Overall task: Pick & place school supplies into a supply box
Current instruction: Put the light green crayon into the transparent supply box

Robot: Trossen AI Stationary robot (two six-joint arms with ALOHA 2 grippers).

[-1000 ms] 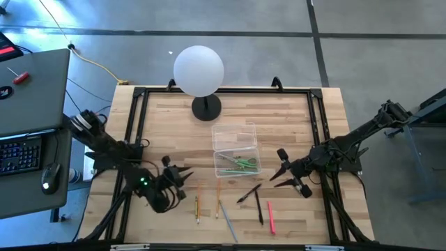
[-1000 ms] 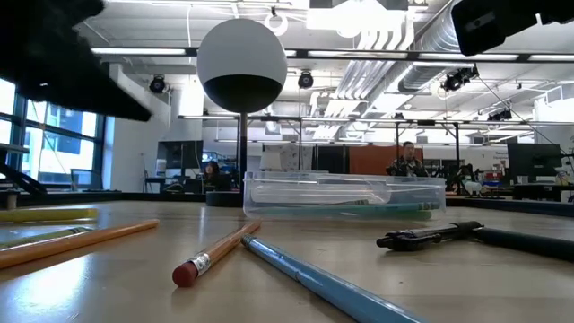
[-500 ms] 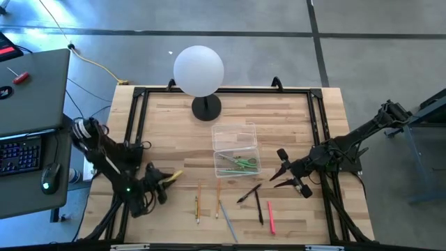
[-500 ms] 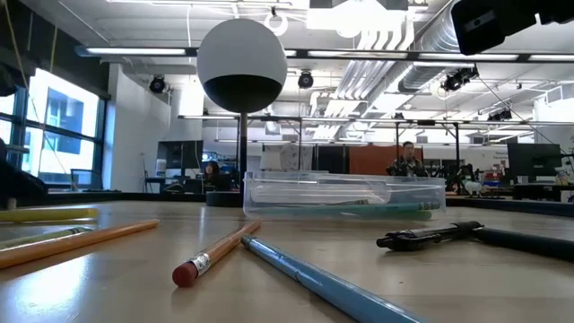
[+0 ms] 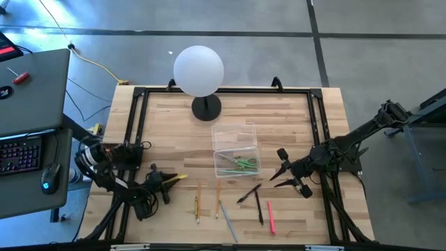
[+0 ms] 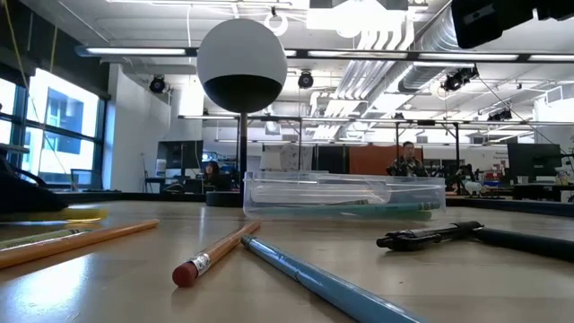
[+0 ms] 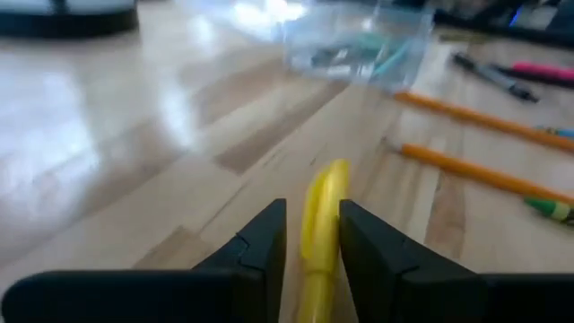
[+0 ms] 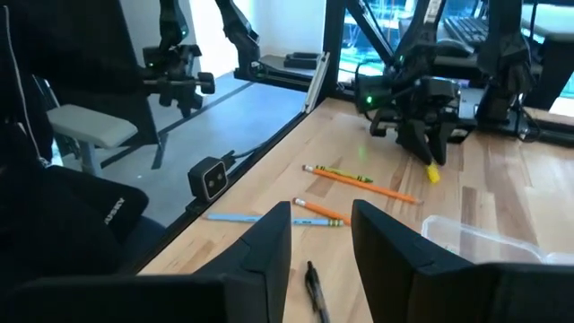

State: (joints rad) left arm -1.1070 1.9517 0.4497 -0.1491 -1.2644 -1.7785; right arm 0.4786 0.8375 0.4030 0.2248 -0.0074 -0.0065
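Note:
A yellow pen (image 5: 175, 178) lies on the table left of the other supplies, and my left gripper (image 5: 164, 183) sits low around it, not yet shut on it. The clear supply box (image 5: 235, 148) stands mid-table with green-handled scissors (image 5: 241, 164) inside. Two orange pencils (image 5: 197, 200) (image 5: 218, 192), a blue-grey pen (image 5: 228, 220), black pens (image 5: 249, 193) and a pink pen (image 5: 270, 217) lie flat on the wood near the front edge. My right gripper (image 5: 281, 174) hangs open above the table, right of the box, nothing between its fingers. My left gripper has the yellow pen's left part (image 7: 316, 240) between its two fingers. The fingers come nearly level from the table's left and lie along the pen. The pen's other end (image 7: 334, 175) sticks out past the fingertips toward the box. The pen lies on the table (image 6: 86, 215).
A white globe lamp (image 5: 199, 71) on a black foot stands behind the box. A black frame (image 5: 139, 104) borders the tabletop. A desk with a keyboard (image 5: 21, 155) stands to the left of the table. Bare wood lies between the lamp and the left gripper.
My left gripper has sunk from well above the table down to its surface, drawn back toward the left edge and rolled about its own line. The yellow pen, lying on the wood before, now sits between its fingers. The right arm has kept still.

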